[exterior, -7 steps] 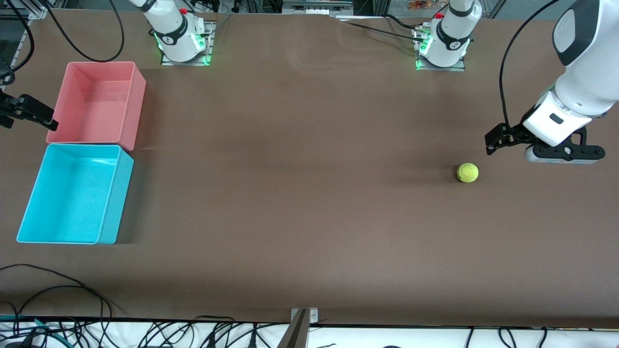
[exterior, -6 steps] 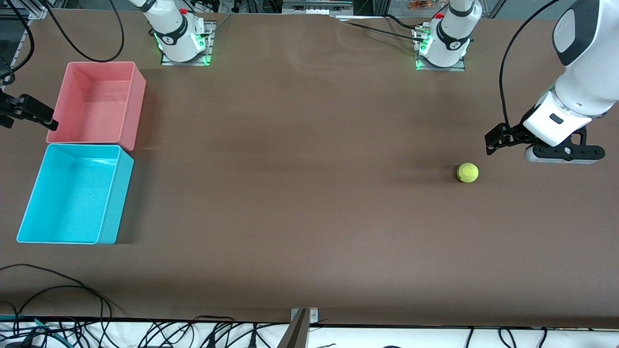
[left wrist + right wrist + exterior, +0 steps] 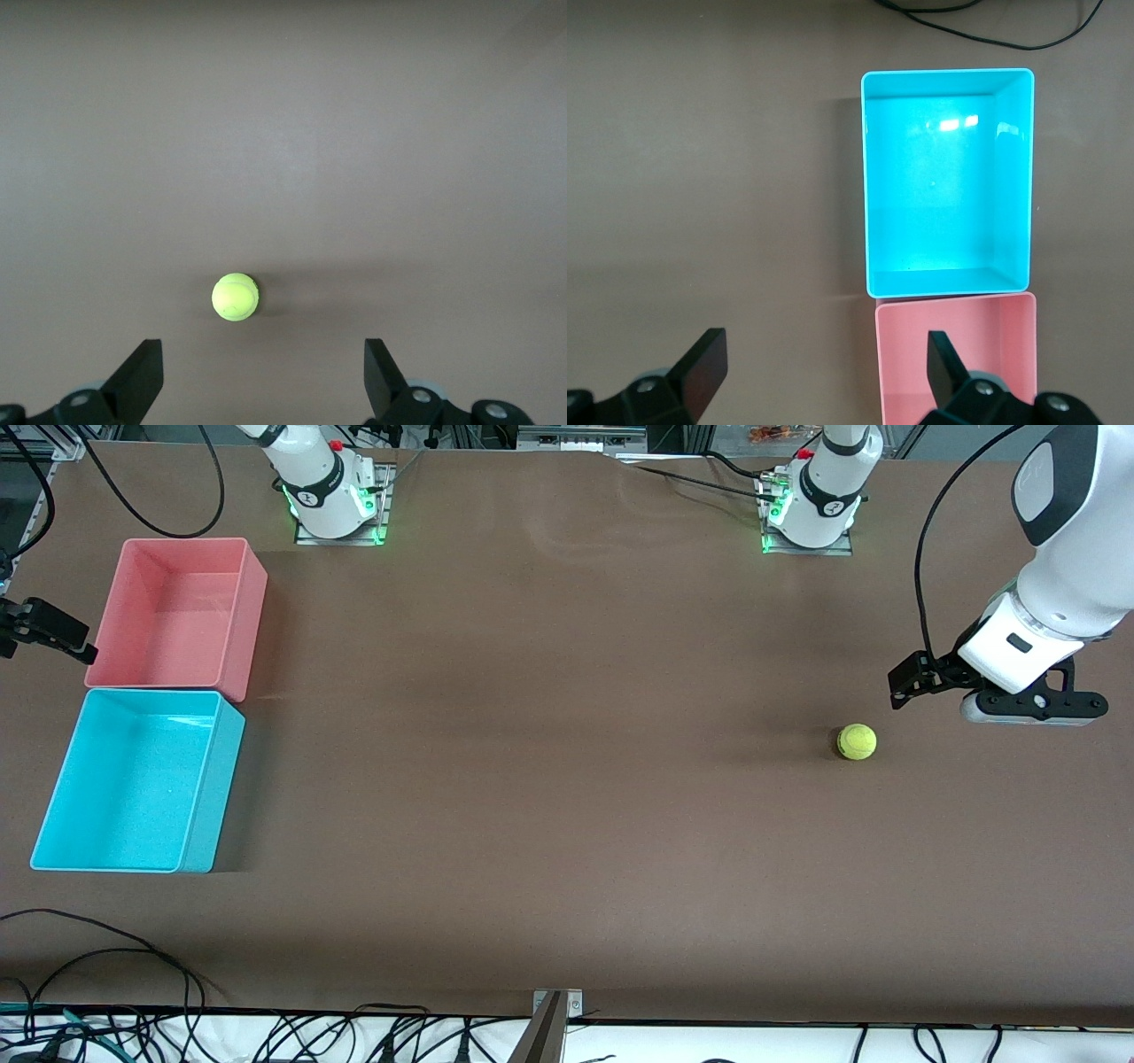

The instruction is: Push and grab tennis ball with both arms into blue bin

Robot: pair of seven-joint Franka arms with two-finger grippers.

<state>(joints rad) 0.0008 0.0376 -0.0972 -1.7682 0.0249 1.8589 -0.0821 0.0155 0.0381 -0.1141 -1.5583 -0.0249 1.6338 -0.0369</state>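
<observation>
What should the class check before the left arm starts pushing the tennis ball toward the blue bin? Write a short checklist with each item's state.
1. Left gripper open, holding nothing: ok.
2. Tennis ball free on the table, close to the left gripper: ok.
3. Blue bin upright and empty: ok.
4. Bare table between ball and bin: ok.
5. Right gripper open, over the table beside the pink bin: ok.

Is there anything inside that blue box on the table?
Nothing: the blue bin is empty, its whole speckled floor in plain view from above with nothing covering it. The tennis ball lies on the table toward the left arm's end.
</observation>
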